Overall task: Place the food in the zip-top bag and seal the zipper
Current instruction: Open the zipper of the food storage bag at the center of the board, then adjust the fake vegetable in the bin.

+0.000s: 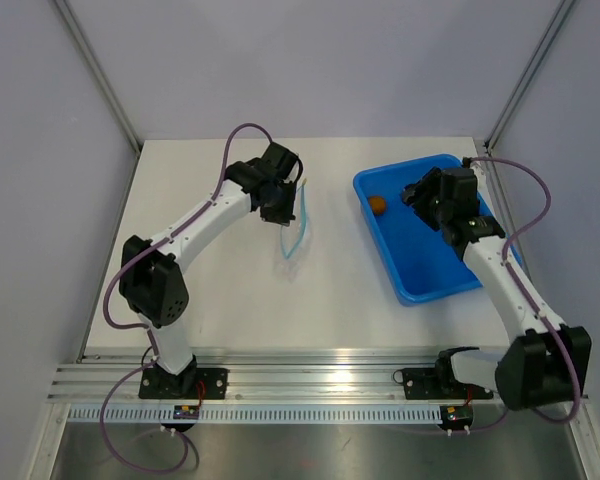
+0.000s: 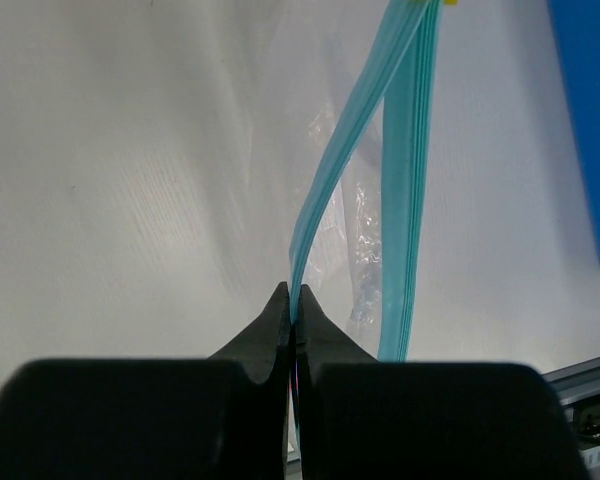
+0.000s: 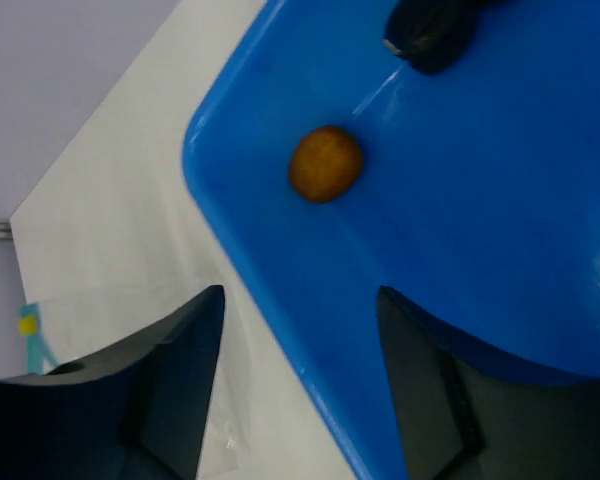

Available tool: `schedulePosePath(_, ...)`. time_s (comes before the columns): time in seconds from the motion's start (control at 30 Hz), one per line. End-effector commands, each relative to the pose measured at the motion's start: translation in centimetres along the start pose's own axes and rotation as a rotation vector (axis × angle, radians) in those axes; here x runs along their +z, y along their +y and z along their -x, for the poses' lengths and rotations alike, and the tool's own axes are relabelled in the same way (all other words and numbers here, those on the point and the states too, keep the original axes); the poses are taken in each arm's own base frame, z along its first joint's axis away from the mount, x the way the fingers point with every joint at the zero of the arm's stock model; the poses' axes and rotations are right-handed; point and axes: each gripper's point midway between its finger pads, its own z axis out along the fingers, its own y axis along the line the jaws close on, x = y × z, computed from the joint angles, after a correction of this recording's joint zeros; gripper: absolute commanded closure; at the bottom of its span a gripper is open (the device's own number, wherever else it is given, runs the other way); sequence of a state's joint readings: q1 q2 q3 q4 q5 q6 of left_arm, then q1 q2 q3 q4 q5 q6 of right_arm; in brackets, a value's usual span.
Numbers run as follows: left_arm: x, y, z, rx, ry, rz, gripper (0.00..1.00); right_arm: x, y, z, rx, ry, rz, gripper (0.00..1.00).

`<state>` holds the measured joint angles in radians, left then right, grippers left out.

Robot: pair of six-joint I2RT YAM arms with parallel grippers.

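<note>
My left gripper [image 1: 279, 212] is shut on one lip of the teal zipper [image 2: 342, 150] of the clear zip-top bag [image 1: 294, 240], and holds it up off the table. In the left wrist view the gripper [image 2: 293, 298] pinches that strip, while the other lip [image 2: 412, 180] stands apart, so the mouth gapes. The orange-brown food [image 1: 378, 204] lies in the blue tray [image 1: 435, 270]. My right gripper [image 1: 416, 194] hovers open over the tray. In the right wrist view it [image 3: 300, 292] is empty, short of the orange piece [image 3: 325, 163] and a dark piece [image 3: 430, 35] beyond.
The tray's raised rim [image 3: 250, 270] runs between my right fingers. A corner of the bag [image 3: 32, 330] shows at the left of the right wrist view. Grey walls close in the table on three sides.
</note>
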<state>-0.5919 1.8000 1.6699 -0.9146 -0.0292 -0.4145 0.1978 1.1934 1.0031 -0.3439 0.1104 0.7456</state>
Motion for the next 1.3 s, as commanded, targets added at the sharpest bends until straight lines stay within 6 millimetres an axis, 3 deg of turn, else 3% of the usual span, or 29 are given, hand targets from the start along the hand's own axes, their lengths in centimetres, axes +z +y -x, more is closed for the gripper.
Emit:
schedulePosePath(0.0, -0.9, -0.3, 1.4, 0.014, -0.04, 0.0, 1.0, 3.9, -1.9, 0.5, 0.042, 0.112, -0.004, 0.27)
schedulePosePath(0.03, -0.7, -0.4, 1.3, 0.015, -0.034, -0.004, 1.0, 4.6, -1.6, 0.6, 0.059, 0.141, 0.031, 0.2)
schedulePosePath(0.07, -0.7, -0.5, 1.2, 0.014, -0.031, -0.007, 1.0, 5.7, -1.4, 1.1, 0.069, 0.13, 0.054, 0.17)
schedulePosePath(0.1, -0.7, -0.5, 1.3, 0.013, -0.031, -0.007, 1.0, 7.4, -2.7, 0.7, 0.09, 0.156, 0.024, 0.16)
schedulePosePath(0.17, -0.7, -0.4, 1.4, 0.013, -0.034, 0.008, 1.0, 8.8, -1.8, 0.7, 0.1, 0.174, 0.068, 0.14)
schedulePosePath(0.4, -0.7, 0.0, 2.2, 0.008, -0.038, 0.044, 1.0, 14.3, -2.3, -2.4, 0.134, 0.305, 0.105, 0.09)
schedulePosePath(0.67, -0.2, -0.5, 2.6, 0.01, -0.033, 0.032, 1.0, 17.5, -2.6, -4.3, 0.136, 0.371, 0.153, 0.07)
schedulePosePath(1.03, 0.6, -1.1, 3.1, 0.012, -0.027, 0.048, 1.0, 20.1, -4.0, -6.0, 0.122, 0.422, 0.131, 0.09)
schedulePosePath(1.17, 1.4, -1.9, 3.0, -0.014, -0.029, 0.05, 1.0, 20.6, -4.1, -6.4, 0.131, 0.435, 0.137, 0.14)
schedulePosePath(1.27, 2.1, -2.4, 3.1, -0.023, -0.031, 0.057, 1.0, 20.6, -4.1, -6.7, 0.133, 0.443, 0.14, 0.26)
